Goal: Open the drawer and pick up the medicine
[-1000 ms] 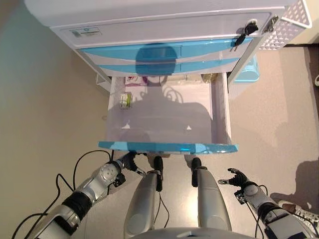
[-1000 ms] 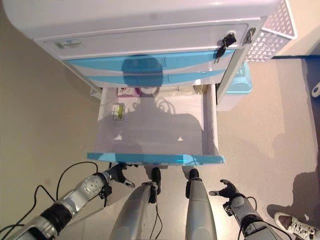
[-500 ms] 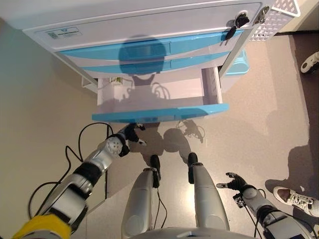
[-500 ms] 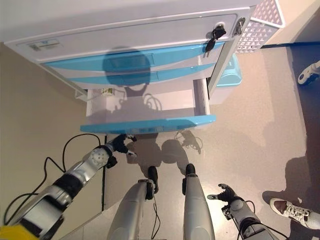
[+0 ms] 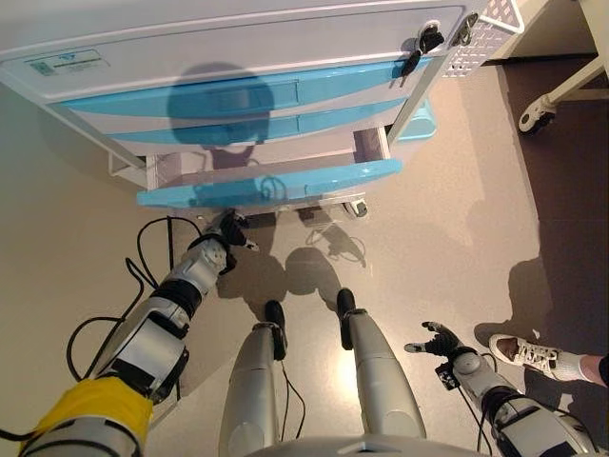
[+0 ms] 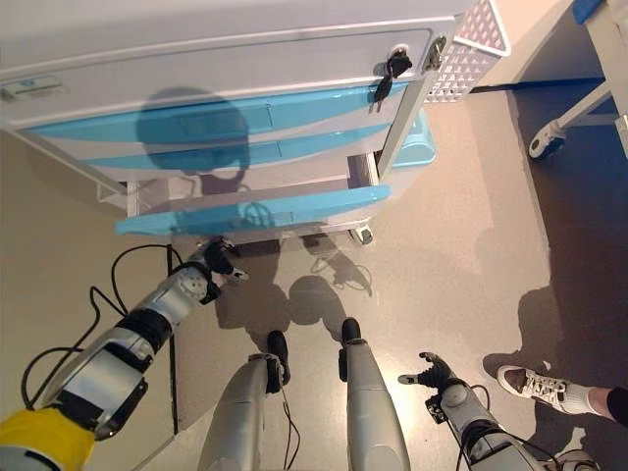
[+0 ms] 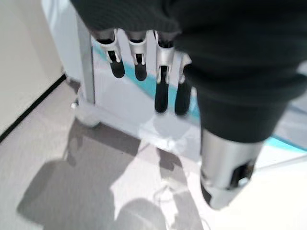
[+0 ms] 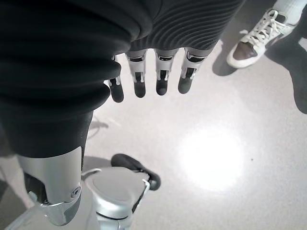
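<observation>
Standing at the far side of the floor, a white cabinet carries blue-fronted drawers. Its third drawer from the top is pulled partly out; the two blue drawer fronts above it sit flush. Only a narrow strip of the open drawer's interior is exposed, and no medicine can be made out in it from either head view.

Left hand: reaching forward on an extended arm, just below and near the left part of the open drawer's blue front. The wrist view shows its fingers hanging straight and loose, holding nothing, with the blue drawer edge beyond them. Contact with the drawer cannot be confirmed.

Right hand: low at the near right, well apart from the cabinet, above the floor. Its fingers are spread and relaxed, holding nothing.

Other items: a set of keys hangs from the lock at the cabinet's upper right corner. A white perforated basket is fixed to the cabinet's right side. A person's white shoe stands on the floor at the near right, close to the right hand.
</observation>
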Tool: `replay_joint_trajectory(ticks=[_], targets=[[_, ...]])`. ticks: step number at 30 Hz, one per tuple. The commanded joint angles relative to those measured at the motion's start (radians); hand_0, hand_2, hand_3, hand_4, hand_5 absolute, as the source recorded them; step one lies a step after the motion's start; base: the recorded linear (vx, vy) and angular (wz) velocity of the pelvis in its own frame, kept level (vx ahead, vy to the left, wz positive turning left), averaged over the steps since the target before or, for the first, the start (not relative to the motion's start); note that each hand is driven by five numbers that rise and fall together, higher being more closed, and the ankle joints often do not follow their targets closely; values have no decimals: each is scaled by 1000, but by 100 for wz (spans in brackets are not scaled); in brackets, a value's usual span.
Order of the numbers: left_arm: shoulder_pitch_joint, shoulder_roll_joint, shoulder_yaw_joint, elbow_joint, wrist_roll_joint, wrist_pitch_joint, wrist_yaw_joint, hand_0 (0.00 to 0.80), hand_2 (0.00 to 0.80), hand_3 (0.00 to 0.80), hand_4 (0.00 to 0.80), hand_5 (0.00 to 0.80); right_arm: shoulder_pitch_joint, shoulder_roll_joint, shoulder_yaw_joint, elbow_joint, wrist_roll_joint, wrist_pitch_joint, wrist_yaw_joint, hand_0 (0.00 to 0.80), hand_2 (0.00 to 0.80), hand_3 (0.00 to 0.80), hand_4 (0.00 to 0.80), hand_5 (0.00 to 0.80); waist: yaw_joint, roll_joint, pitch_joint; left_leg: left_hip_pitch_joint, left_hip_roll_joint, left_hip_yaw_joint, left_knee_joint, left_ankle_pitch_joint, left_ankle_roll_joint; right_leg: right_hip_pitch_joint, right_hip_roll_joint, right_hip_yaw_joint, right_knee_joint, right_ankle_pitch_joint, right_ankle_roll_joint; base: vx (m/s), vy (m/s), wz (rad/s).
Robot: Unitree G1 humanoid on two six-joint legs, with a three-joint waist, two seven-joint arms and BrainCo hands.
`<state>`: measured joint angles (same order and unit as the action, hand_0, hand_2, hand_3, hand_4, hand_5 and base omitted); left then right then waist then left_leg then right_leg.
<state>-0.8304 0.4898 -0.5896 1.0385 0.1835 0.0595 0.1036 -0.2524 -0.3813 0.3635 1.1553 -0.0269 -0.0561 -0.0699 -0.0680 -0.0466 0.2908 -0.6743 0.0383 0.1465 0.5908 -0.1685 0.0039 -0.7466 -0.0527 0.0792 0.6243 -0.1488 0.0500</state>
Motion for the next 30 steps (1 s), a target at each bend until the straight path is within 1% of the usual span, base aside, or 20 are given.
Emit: replay_joint_trajectory(ticks=[1, 8, 15, 20, 23, 24, 26, 27, 30], targets=[[-151, 77, 45, 30, -17, -27, 56, 0, 0, 0, 0, 0, 52, -42, 28, 4, 18, -14, 7, 0, 0, 0, 0, 0, -15, 27, -47, 30, -60, 15, -22, -66, 63, 20, 14, 9, -85, 61, 17, 0, 0, 0], [-236, 117, 22, 56, -7, -32, 73, 0, 0, 0, 0, 0, 65, -33, 46, -4, 22, -20, 14, 0, 0, 0, 0, 0, -24, 20, -62, 23, -56, 13, -35, -61, 62, 11, 16, 7, -101, 73, 23, 0, 0, 0], [-239, 125, 20, 74, 0, -36, 79, 0, 0, 0, 0, 0, 63, -25, 60, -2, 20, -23, 14, 0, 0, 0, 0, 0, -26, 15, -71, 28, -52, 18, -53, -57, 60, 13, 18, 13, -120, 85, 27, 0, 0, 0], [-209, 117, 31, 69, -7, -35, 77, 0, 0, 0, 0, 0, 69, -19, 64, -4, 12, -23, 13, 0, 0, 0, 0, 0, -24, 17, -74, 38, -52, 20, -61, -55, 59, 22, 18, 12, -126, 85, 26, 0, 0, 0], [-166, 98, 56, 45, -57, -45, 65, 0, 0, 0, 0, 0, 68, -18, 63, -2, 3, -20, 12, 0, 0, 0, 0, 0, -19, 20, -73, 45, -55, 16, -64, -53, 59, 30, 16, 8, -127, 85, 24, 0, 0, 0], [-137, 87, 73, 33, -85, -49, 59, 0, 0, 0, 0, 0, 72, -17, 58, 1, -2, -14, 12, 0, 0, 0, 0, 0, -14, 23, -73, 51, -58, 11, -68, -50, 58, 40, 14, 4, -128, 84, 22, -2, -37, 0], [-122, 79, 78, 26, -96, -49, 56, 0, 0, 0, 0, 0, 73, -16, 57, 0, -3, -13, 12, 0, 0, 0, 0, 0, -13, 25, -73, 56, -60, 8, -72, -48, 57, 44, 13, 2, -129, 84, 21, 2, -33, 0], [-94, 62, 95, 25, -116, -49, 55, 0, 0, 0, 0, 0, 75, -15, 49, 8, -6, -10, 10, 0, 0, 0, 0, 0, -9, 30, -76, 64, -63, 0, -80, -42, 54, 53, 10, -2, -132, 84, 19, 0, 0, 0], [-63, 57, 99, 21, -112, -48, 50, 0, 0, 0, 0, 0, 74, -16, 45, 11, -12, -7, 9, 0, 0, 0, 0, 0, -5, 34, -76, 71, -68, -10, -88, -37, 53, 64, 8, -8, -135, 85, 16, -28, -40, 2]])
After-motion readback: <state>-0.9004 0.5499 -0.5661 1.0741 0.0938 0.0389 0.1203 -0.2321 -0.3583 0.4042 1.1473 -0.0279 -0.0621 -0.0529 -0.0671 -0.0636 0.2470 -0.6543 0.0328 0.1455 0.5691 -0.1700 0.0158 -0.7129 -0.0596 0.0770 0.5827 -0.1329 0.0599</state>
